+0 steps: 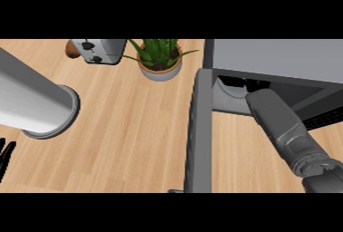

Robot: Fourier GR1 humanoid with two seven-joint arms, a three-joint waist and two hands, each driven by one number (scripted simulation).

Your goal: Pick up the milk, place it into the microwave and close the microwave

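Right hand (236,83): inside the open microwave (275,59), at the far end of the right forearm (285,129), which enters from the lower right. Only dark shapes of the hand show against the cavity's shadow; whether its fingers are open or curled cannot be told. A pale rounded form lies just nearer than the hand, at the cavity's left; it cannot be identified. The milk cannot be made out; if it is in the cavity, hand and shadow hide it.

Immediately left of the forearm, the microwave door (199,136) stands open, seen edge-on, running toward the lower edge.

Further left and beyond the door, a potted plant (159,59) stands on the wooden tabletop (127,136). Left of the plant, a toaster (99,49) sits at the far edge.

Well to the left, a large grey-white cylindrical object stands on the tabletop. Left hand (5,156): only dark fingertips show at the left edge; its state cannot be told.
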